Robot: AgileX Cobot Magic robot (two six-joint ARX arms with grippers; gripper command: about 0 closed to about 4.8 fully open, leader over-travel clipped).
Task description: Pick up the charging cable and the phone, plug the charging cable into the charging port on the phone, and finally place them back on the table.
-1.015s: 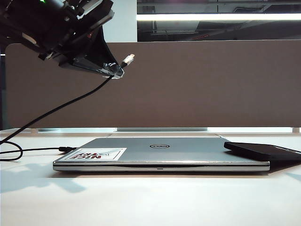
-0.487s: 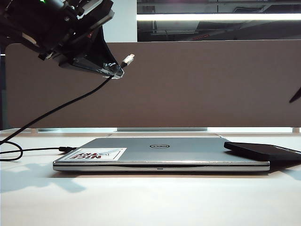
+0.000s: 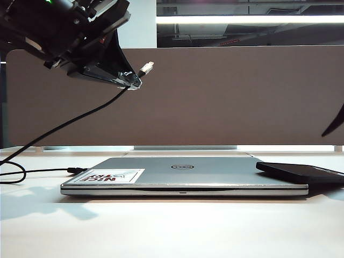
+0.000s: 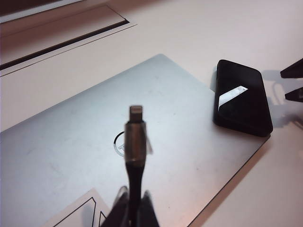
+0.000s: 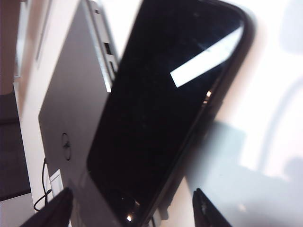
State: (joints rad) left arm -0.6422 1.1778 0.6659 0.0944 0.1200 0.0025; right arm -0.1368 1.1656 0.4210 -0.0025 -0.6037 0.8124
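High at the exterior view's left, my left gripper point(image 3: 131, 82) is shut on the charging cable point(image 3: 80, 119), and the silver plug point(image 3: 146, 67) sticks out beyond its tips. The left wrist view shows this gripper point(image 4: 135, 215) pinching the cord below the plug point(image 4: 136, 113). The black phone point(image 3: 300, 172) lies tilted, one side on the laptop's right edge and the other on the table point(image 3: 172, 226). My right gripper point(image 3: 334, 127) hangs open just above the phone point(image 5: 161, 109). Its fingertips point(image 5: 61, 205) stand wide to either side of the phone's near end. The charging port does not show.
The closed silver Dell laptop point(image 3: 183, 174) with a red-lettered sticker point(image 3: 110, 176) lies mid-table. Slack cable loops on the table at the left point(image 3: 16, 172). A grey-brown divider panel point(image 3: 226, 97) stands behind the table.
My right gripper has come into the exterior view at the right edge and dropped lower towards the phone. The left gripper and the cable have kept still.
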